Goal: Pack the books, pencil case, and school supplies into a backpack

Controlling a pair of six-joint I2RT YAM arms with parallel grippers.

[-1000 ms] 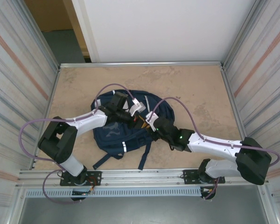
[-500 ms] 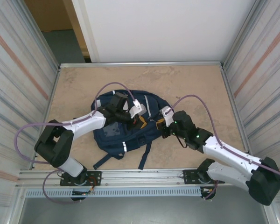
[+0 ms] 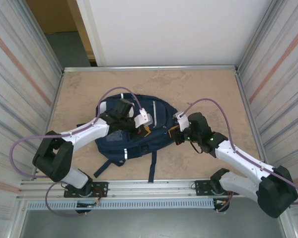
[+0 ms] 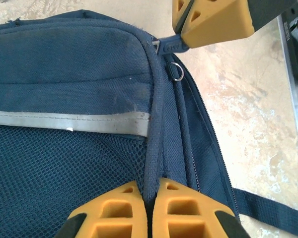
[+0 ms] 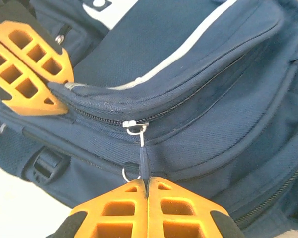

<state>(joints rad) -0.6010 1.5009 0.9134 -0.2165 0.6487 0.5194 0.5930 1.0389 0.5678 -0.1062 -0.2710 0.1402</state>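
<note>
Pinching a piped seam (image 4: pixel 156 119) of the backpack (image 3: pixel 129 144), the left end effector (image 4: pixel 149 201) is clamped tight, apparently to anchor the fabric. The right end effector (image 5: pixel 147 191) is closed on the zip pull (image 5: pixel 143 161), probably to run the zip. The backpack lies mid-counter (image 3: pixel 208 89).

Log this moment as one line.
left pincer: shut on piped seam of large navy-blue fabric backpack | right pincer: shut on its dark-blue zip pull tab
</note>
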